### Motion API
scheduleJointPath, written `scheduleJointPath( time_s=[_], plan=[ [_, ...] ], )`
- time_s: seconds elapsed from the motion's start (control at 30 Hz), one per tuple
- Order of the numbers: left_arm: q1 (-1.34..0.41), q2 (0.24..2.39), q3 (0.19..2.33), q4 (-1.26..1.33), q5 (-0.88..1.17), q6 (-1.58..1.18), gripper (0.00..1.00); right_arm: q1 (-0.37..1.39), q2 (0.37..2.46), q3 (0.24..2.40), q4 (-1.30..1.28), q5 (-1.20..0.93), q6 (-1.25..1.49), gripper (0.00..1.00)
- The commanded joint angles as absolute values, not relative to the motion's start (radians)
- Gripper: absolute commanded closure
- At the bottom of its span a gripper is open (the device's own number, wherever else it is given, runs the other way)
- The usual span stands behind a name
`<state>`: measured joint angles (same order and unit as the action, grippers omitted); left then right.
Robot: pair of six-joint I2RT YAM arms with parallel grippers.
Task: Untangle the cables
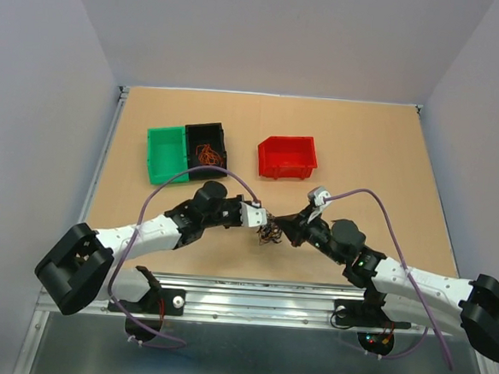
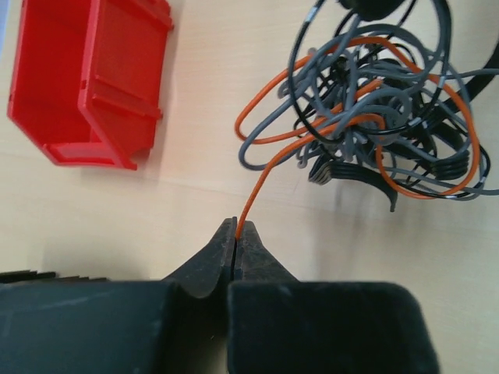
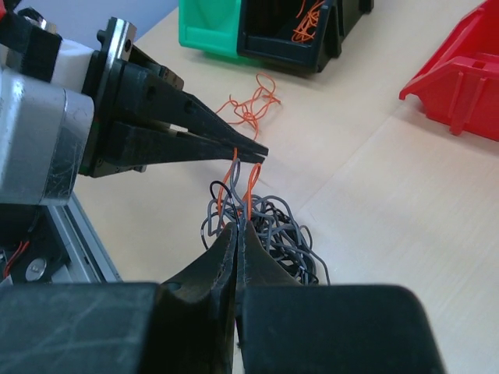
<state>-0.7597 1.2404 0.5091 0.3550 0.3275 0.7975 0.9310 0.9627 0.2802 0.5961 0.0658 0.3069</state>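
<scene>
The knot of thin orange, grey and black cables (image 2: 374,117) sits right between the two tips. One thin orange wire (image 2: 261,175) runs out of it into the left gripper (image 2: 236,227), jaws pinched tight on it. The right gripper (image 3: 236,230) is clamped on the knot itself. Best bet, I'd say: anchor with the right, draw the left away slowly and watch for snagging loops.

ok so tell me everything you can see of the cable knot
The knot is a loose clump of thin grey, black and orange wires, plastic-coated by the look, looped through each other. It hangs between the two arms, above the wooden table. One orange strand runs out to the shut left tool; the shut right tool pinches strands opposite.
</scene>
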Motion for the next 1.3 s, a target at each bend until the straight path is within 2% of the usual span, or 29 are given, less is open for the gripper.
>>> scheduleJointPath(
  time_s=[0.0,0.33,0.5,1.07,1.27],
  plan=[
    [-0.761,1.174,0.516,0.472,0.247,0.738,1.00,0.936,0.950,0.313,0.615,0.112,0.304,1.00],
    [-0.611,0.936,0.451,0.636,0.219,0.566,1.00,0.936,0.985,0.333,0.586,0.189,0.307,1.00],
    [-0.466,0.901,0.462,0.684,0.258,0.454,1.00,0.936,0.996,0.337,0.580,0.199,0.311,0.99],
    [-0.214,0.851,0.462,0.816,-0.032,0.183,1.00,0.934,0.986,0.337,0.552,0.245,0.318,1.00],
    [-0.101,0.815,0.477,0.805,-0.051,0.084,1.00,0.936,0.965,0.337,0.520,0.291,0.328,0.99]
  ],
)
